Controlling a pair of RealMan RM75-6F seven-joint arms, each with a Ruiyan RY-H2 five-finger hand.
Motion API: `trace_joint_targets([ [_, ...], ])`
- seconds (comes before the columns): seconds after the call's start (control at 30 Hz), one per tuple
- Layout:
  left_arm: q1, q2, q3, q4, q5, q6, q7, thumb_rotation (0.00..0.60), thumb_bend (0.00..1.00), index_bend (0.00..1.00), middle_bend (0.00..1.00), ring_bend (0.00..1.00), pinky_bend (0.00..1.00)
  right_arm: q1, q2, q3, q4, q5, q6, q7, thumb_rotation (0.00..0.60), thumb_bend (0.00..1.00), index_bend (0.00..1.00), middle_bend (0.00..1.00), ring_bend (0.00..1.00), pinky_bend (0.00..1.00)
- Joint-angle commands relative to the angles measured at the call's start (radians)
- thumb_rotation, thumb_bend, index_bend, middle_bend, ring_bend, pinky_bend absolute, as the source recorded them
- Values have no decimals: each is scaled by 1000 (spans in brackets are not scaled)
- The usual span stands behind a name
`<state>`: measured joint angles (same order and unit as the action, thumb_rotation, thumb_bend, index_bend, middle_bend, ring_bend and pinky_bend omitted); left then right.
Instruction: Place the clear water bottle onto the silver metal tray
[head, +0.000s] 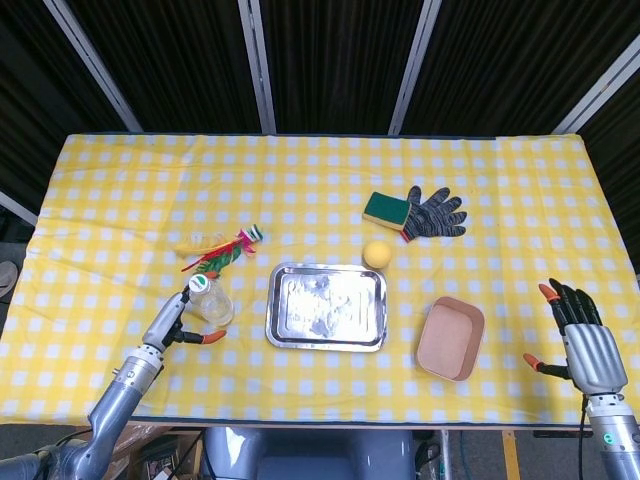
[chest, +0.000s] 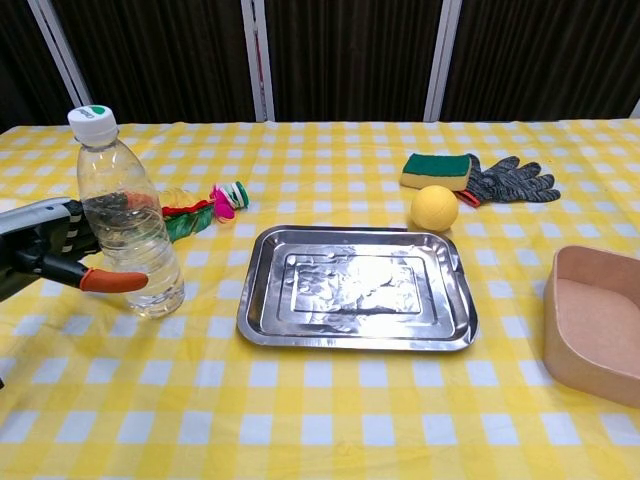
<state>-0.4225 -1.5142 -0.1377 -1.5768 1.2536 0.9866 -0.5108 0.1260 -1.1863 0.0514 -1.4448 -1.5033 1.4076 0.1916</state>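
Bottle (head: 212, 303) stands upright on the checked cloth (head: 320, 190) in the head view, left of the tray (head: 327, 306) and apart from it, with feathers (head: 218, 251) just behind it. The left hand (head: 172, 322) reaches in from the lower left, its fingers spread to either side of the bottle's near side; whether they touch it cannot be told from here. The right hand (head: 582, 335) is at the table's right edge, well apart from everything, fingers straight and close together with the thumb held out. A ball (head: 376, 254) lies just behind the tray's far right corner, a sponge (head: 384, 209) and a glove (head: 433, 213) farther back, a brown box (head: 451, 338) right of the tray. In the chest view the bottle (chest: 124, 220), capped and nearly empty, stands upright left of the tray (chest: 357, 287). The left hand (chest: 52, 250) is against its left side, one orange-tipped finger (chest: 112, 282) lying across the front of the lower body and others seen behind it, so the fingers wrap around it loosely; a firm grip cannot be confirmed. The ball (chest: 434, 208) sits behind the tray, near the sponge (chest: 436, 170) and glove (chest: 510, 181); the box (chest: 596, 322) is at the right edge.
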Motion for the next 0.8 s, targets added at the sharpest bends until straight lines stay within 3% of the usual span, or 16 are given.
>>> trace_joint_targets([
  [0.03,-1,-10,-5,5,-7,7,12,600,296,193,137,0,0,0,1,-1,0,-1,0,3,600,50,54,0,0,0],
  [0.17,5,-39,-15,18,-10,47,53,600,396,373,327,0,0,1,3,-2,-1,-3,-2,5,600,50,54,0,0,0],
  [0.3,14,-53,-21,9,-4,76,54,600,435,461,437,0,0,1,2,-1,-3,-1,-2,2,600,50,54,0,0,0],
  [0.53,24,-28,-41,-29,-7,97,37,600,455,483,447,0,0,2,1,-3,0,0,-8,5,600,49,54,0,0,0],
  [0.8,-26,44,-111,-156,-72,-13,-23,600,459,484,446,0,0,5,-1,-5,-2,3,-18,-6,600,49,54,0,0,0],
])
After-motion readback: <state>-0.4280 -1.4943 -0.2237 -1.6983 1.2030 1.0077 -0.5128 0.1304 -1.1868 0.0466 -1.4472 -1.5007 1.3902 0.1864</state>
